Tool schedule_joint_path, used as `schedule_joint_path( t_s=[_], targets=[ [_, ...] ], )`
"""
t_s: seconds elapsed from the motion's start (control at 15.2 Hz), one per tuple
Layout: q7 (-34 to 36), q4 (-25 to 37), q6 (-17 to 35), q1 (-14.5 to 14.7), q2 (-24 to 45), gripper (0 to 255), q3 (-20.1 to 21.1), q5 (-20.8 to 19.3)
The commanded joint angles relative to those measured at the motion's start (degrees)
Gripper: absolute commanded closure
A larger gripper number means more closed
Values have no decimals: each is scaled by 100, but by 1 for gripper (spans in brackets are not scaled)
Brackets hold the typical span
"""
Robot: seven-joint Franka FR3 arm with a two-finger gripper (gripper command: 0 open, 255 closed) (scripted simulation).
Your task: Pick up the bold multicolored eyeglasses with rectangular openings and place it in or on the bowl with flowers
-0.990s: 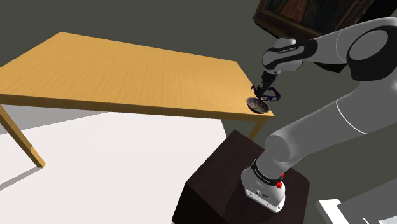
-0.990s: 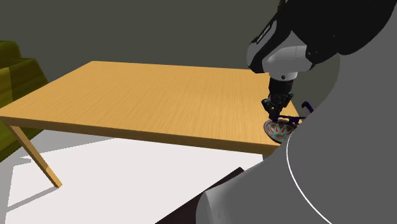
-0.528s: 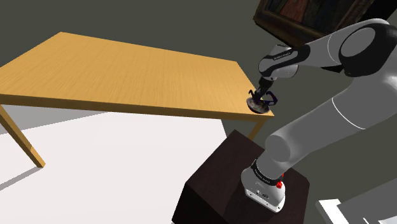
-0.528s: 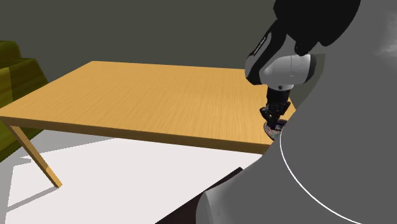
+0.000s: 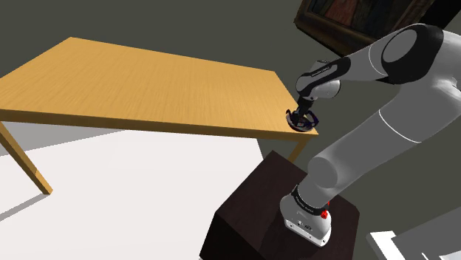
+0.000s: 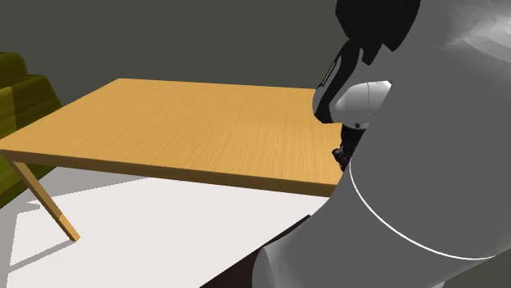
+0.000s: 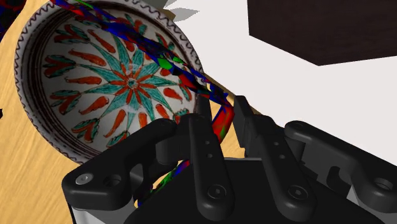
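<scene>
Shoulder view: over the wooden surface (image 5: 148, 81), the white arm (image 5: 391, 125) is bringing its wrist down from the higher hover of one second earlier to the corner nearest the stand, where the flowered bowl (image 5: 300, 125) is sitting. Wrist view: the multicoloured eyeglasses (image 7: 191, 81) are hanging over the bowl's painted interior beside its rim, whether touching cannot be told, so placement is judged nearly complete, with release remaining. Jaws are standing narrowly apart, clenching the frame's red-and-blue bar between them.
</scene>
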Motion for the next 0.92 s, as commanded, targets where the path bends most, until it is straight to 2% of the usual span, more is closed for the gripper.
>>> schedule_joint_path(
  t_s=[0.0,0.4,0.46,0.79,0.86],
  targets=[
    [-16,-9,57,6,48,255,-11,23],
    [-16,-9,57,6,48,255,-11,23],
    [-16,-9,57,6,48,0,-11,23],
    [-16,-9,57,6,48,0,-11,23],
    [48,56,-178,-8,-134,0,36,-55]
  ],
)
